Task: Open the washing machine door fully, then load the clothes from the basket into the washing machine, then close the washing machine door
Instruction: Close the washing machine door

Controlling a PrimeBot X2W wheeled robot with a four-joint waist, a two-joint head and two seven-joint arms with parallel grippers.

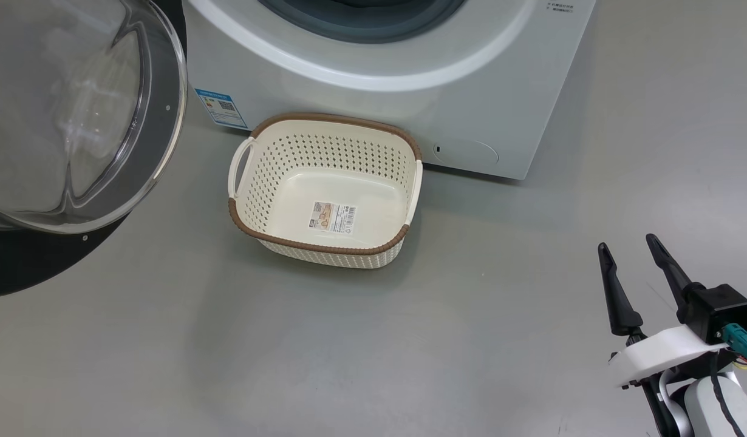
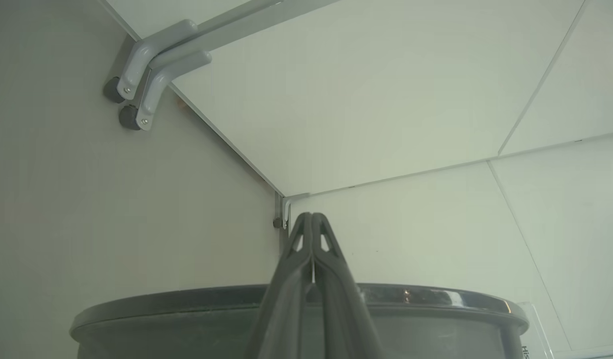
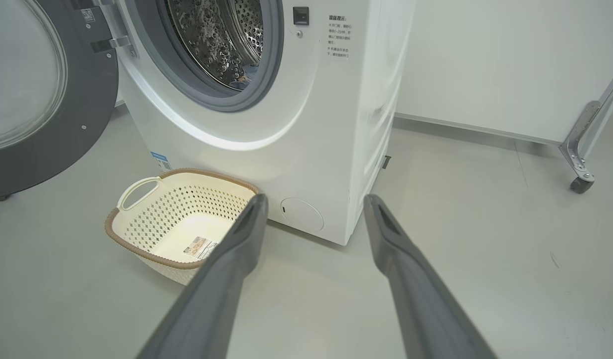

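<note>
The washing machine (image 1: 379,103) (image 3: 306,124) stands with its round door (image 1: 21,261) (image 3: 87,99) swung wide to the left, the glass bowl facing out. Low inside the steel drum (image 3: 222,40) a scrap of blue fabric, the clothes (image 3: 244,78), peeks over the gasket. On the floor against the machine's front is the cream basket (image 1: 337,117) (image 3: 187,199), with just a label sticker on its bottom. My right gripper (image 1: 627,243) (image 3: 316,199) hangs open to the right of the basket, holding nothing. My left gripper (image 2: 312,218) is shut and empty, above the door's black rim (image 2: 436,294).
White partition panels on grey caster legs (image 2: 147,65) (image 3: 580,149) stand behind and to the right of the machine. Grey floor (image 1: 349,352) stretches in front of the basket and to the machine's right.
</note>
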